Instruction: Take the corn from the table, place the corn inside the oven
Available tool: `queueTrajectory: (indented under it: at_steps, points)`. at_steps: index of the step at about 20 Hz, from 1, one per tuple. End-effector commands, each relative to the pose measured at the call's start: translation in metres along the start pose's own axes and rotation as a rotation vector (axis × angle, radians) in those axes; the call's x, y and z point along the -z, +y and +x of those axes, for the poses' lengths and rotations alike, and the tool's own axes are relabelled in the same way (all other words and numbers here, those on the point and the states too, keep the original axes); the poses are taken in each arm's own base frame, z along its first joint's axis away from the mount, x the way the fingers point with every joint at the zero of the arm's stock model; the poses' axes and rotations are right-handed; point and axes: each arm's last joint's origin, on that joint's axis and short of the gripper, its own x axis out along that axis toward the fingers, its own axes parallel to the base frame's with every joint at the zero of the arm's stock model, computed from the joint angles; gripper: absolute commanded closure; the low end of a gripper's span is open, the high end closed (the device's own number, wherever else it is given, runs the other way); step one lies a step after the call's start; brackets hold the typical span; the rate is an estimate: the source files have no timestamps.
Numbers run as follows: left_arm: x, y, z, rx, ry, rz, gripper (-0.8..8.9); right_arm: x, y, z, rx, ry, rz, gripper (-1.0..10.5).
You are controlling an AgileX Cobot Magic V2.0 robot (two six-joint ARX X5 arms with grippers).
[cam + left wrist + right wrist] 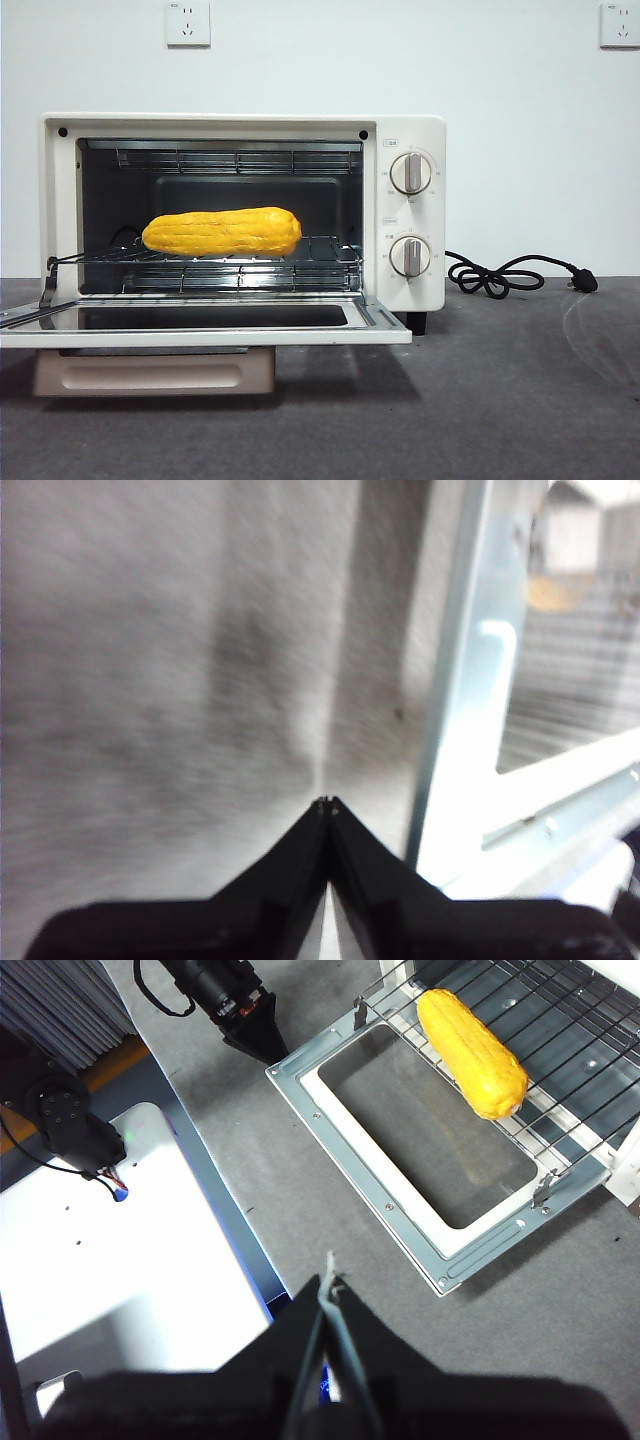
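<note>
The yellow-orange corn [222,231] lies lengthwise on the wire rack [320,255] inside the cream-white oven [415,220], whose glass door [200,335] hangs open and flat. From the right wrist view the corn [472,1052] rests on the rack behind the open door [365,1175]. My right gripper [328,1285] is shut and empty, high above the table in front of the door. My left gripper [326,805] is shut on nothing over the grey table [150,680], beside the door's edge [450,730]. It also appears in the right wrist view, left gripper [262,1040], near the door's corner. Neither arm shows in the front view.
A black power cord [500,275] lies coiled on the table [520,400] to the right of the oven. Two knobs [410,173] sit on the oven's right panel. A white base plate [120,1260] lies below the right arm.
</note>
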Motion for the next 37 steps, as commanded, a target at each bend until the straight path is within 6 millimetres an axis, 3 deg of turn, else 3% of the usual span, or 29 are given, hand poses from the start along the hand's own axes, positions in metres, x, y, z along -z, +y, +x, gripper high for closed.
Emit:
queueTrajectory:
  at_steps: [1,11,22,27,37]
  points:
    - [0.002,-0.002,0.004,0.051,0.021,0.029,8.21,-0.001,-0.001,0.001,-0.003,-0.001,-0.012,9.6]
    - [-0.007,-0.009,-0.011,0.306,-0.035,0.035,8.22,-0.001,-0.001,0.001,-0.003,-0.001,-0.010,9.6]
    - [-0.071,-0.061,-0.075,0.313,-0.222,0.211,8.21,-0.001,-0.001,0.001,-0.003,-0.001,-0.002,9.6]
    - [-0.089,-0.084,-0.102,0.310,-0.305,0.287,8.21,-0.001,-0.001,0.001,-0.003,-0.002,0.000,9.6]
    - [-0.092,-0.087,-0.107,0.272,-0.328,0.294,8.21,-0.001,-0.001,0.001,-0.003,0.000,0.009,9.6]
